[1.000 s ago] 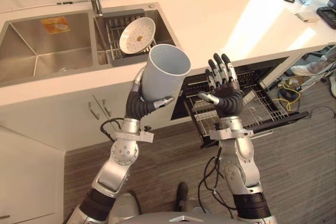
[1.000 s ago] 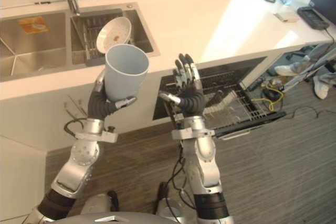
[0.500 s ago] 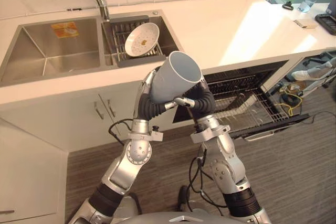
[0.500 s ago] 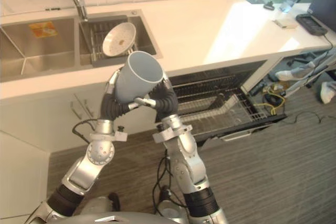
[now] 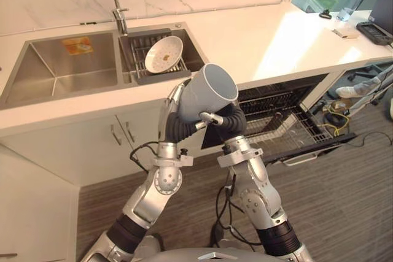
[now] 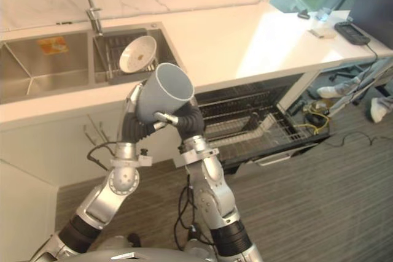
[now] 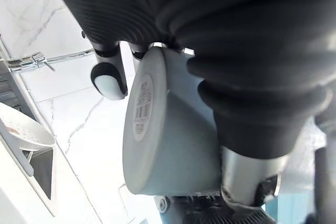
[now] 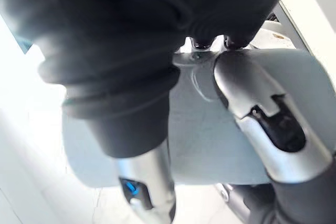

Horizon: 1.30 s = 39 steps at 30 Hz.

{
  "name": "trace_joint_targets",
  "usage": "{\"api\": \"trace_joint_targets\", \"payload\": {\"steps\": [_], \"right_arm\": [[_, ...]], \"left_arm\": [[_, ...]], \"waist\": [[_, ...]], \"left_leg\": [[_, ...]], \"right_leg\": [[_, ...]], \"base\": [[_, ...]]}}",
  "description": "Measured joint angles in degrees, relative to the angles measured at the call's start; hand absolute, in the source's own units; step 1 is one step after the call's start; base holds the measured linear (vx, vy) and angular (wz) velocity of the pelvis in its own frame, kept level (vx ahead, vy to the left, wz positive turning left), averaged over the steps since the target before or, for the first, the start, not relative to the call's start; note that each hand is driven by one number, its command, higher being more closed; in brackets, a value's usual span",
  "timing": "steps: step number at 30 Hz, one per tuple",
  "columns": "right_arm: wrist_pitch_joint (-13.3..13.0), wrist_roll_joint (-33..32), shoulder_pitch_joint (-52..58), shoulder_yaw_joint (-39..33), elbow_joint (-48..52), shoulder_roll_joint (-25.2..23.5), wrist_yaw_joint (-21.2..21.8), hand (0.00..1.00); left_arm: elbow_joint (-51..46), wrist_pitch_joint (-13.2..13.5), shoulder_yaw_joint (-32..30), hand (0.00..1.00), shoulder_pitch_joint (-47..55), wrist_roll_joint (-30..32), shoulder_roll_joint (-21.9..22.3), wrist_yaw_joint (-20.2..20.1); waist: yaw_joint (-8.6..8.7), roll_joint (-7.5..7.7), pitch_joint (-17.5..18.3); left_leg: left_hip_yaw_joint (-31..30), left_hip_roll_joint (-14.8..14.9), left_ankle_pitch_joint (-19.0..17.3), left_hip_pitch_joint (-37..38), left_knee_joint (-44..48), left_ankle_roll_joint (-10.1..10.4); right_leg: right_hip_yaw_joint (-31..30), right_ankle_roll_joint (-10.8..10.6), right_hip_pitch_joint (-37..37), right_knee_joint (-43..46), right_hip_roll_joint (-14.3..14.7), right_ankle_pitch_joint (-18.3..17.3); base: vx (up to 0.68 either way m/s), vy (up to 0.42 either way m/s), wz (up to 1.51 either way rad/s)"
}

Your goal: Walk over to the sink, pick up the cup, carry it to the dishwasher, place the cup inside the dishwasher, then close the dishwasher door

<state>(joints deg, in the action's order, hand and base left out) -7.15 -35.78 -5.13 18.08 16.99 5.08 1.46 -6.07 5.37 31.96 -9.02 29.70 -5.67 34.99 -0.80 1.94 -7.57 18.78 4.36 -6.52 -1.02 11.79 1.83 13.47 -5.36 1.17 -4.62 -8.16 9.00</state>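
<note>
The pale blue cup [image 5: 206, 93] is held in the air before the front edge of the counter [image 5: 270, 35], tilted, its mouth turned up and toward the open dishwasher [image 5: 270, 93]. It is grasped by the left hand [image 5: 174, 124], whose fingers [image 7: 108, 80] are curled round the wall near the base. The right hand [image 5: 234, 121] is open against the opposite side, its thumb [image 8: 144, 182] laid across the wall. The dishwasher's rack [image 5: 291, 127] is drawn out over the lowered door [image 5: 310, 151]. A white plate [image 5: 163, 53] is propped in the right basin of the sink [image 5: 61, 75], at the counter's left end.
</note>
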Motion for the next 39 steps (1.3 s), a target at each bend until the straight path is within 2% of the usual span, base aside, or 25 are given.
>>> {"api": "trace_joint_targets", "payload": {"steps": [3,4,6,14,22,23,30,39], "right_arm": [[-0.02,-0.41,0.16,1.58,0.02,-0.03,-3.02,0.0],[-0.02,-0.41,0.18,1.91,0.02,-0.08,-3.69,1.0],[-0.02,-0.39,0.22,3.11,0.02,-0.1,-6.02,1.0],[-0.03,0.26,0.32,5.42,0.02,-0.42,-13.39,1.0],[0.11,2.6,0.31,6.39,0.03,-0.43,-16.32,1.0],[0.13,3.0,0.31,6.56,0.03,-0.43,-16.91,1.0],[1.41,4.77,0.24,5.75,0.02,-0.32,-17.48,1.0],[1.4,4.75,-0.42,4.26,0.02,-0.47,-17.8,1.0]], "left_arm": [[0.28,-1.09,0.26,1.0,-0.01,1.01,0.12,1.0],[0.35,-1.36,0.36,1.0,-0.01,1.08,0.14,1.24],[0.67,-2.64,0.51,1.0,-0.01,1.91,0.15,2.24],[2.05,-4.31,1.6,1.0,-0.38,2.03,0.1,3.61],[2.91,-4.36,1.92,1.0,-0.36,1.82,-0.09,4.16],[3.07,-4.36,1.97,0.0,-0.36,1.5,-0.13,4.16],[3.25,-4.06,4.12,0.0,1.18,-0.39,-1.31,4.65],[3.16,-4.0,4.16,0.0,1.4,-1.71,-0.99,4.34]], "waist": [[0.1,-0.04,0.07],[0.1,-0.04,0.12],[0.06,-0.01,0.31],[-0.09,-0.05,1.37],[-0.08,-0.06,2.46],[-0.07,-0.09,2.64],[-0.09,-0.13,2.68],[-0.13,-0.16,2.72]], "left_leg": [[0.05,-0.17,0.22,-0.08,-0.08,-0.18],[0.06,-0.18,0.25,-0.11,-0.1,-0.19],[0.06,-0.24,0.29,-0.14,-0.19,-0.2],[0.05,-1.01,0.77,-0.27,-1.06,-0.36],[0.04,-1.03,0.87,-0.77,-1.04,-0.37],[0.04,-1.03,0.87,-0.77,-1.03,-0.37],[0.03,-1.04,0.87,-0.79,-1.02,-0.37],[-0.01,-1.06,0.94,-0.77,-1.01,-0.44]], "right_leg": [[-0.06,-0.06,-0.26,0.01,-0.12,0.04],[-0.07,-0.06,-0.3,0.01,-0.13,0.05],[-0.07,-0.07,-0.38,0.0,-0.16,0.05],[-0.06,-0.36,-0.82,0.02,-0.83,0.21],[-0.07,-0.26,-1.32,0.02,-0.89,0.19],[-0.07,-0.26,-1.31,0.02,-0.89,0.2],[-0.06,-0.23,-1.32,0.02,-0.9,0.2],[-0.03,-0.22,-1.27,0.02,-0.9,0.23]], "base": [[0.0,0.0,0.0],[0.0,0.0,0.0],[0.0,0.0,0.0],[0.0,0.0,0.0],[0.0,0.0,0.0],[0.0,0.0,0.0],[0.0,0.0,0.0],[0.0,0.0,0.0]]}}
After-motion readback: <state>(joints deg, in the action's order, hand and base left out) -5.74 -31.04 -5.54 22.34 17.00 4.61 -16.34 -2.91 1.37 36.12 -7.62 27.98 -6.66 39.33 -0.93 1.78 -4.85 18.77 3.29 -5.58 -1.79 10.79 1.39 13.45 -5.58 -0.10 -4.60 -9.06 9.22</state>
